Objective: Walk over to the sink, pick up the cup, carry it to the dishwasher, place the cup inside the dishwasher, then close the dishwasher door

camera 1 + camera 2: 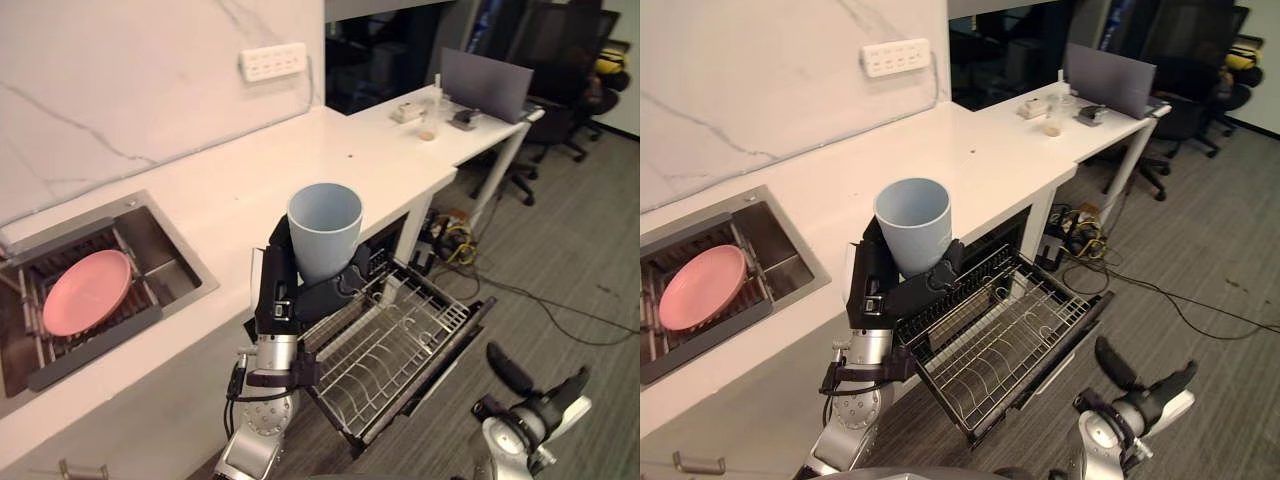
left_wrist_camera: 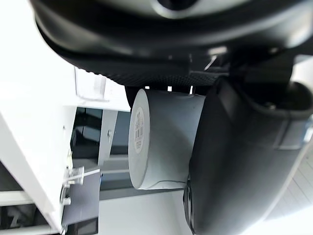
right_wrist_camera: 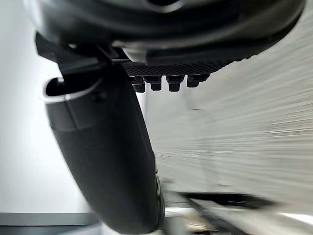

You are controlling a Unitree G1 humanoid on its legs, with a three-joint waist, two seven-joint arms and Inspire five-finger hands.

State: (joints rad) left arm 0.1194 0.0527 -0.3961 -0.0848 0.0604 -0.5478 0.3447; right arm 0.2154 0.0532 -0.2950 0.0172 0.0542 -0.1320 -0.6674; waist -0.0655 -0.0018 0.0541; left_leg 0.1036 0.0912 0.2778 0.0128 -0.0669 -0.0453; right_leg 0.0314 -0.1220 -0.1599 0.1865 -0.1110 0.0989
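I'm mid-carry; my left hand (image 1: 300,295) is curled round the upright pale blue plastic cup (image 1: 325,225), by the dishwasher's pulled-out wire rack (image 1: 400,340). Next, I judge, it needs swinging over the rack and lowering in.

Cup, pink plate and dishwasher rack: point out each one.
cup (image 1: 323,252), left eye view, on its pale blue outer wall.
pink plate (image 1: 88,290), left eye view, on the middle of its face.
dishwasher rack (image 1: 400,338), left eye view, on the bare wires of its floor.

The dark left hand (image 1: 300,295), raised upright, curls round a light blue plastic cup (image 1: 325,225); the dark right hand (image 1: 540,400) hangs low, fingers relaxed.
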